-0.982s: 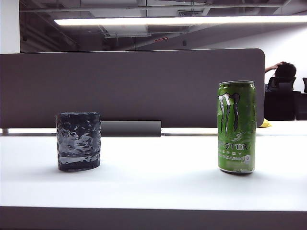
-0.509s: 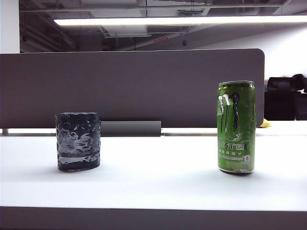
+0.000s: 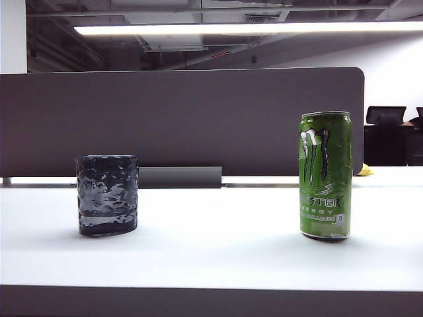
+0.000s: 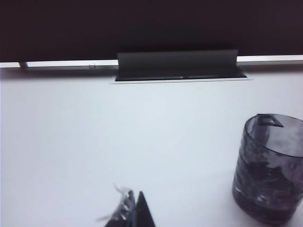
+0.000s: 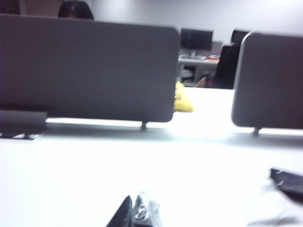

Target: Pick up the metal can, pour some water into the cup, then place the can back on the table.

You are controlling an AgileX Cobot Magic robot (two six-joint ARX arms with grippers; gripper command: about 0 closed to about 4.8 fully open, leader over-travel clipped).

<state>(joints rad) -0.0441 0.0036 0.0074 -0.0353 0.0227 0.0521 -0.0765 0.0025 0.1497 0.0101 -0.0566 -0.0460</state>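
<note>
Both grippers, left [image 4: 134,213] and right [image 5: 137,213], I find closed, empty; metal can [image 3: 325,174] stands upright, well right of cup [image 3: 108,195].

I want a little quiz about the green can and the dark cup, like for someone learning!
1. True or false: the metal can lies on its side.
2. Which stands taller on the table: A) the cup B) the metal can?
3. Fill in: the left end effector is ___, with the cup beside it, untouched.

Key: 1 false, it stands upright. 2 B. 3 shut. The right end effector is shut too, holding nothing, away from the can.
</note>
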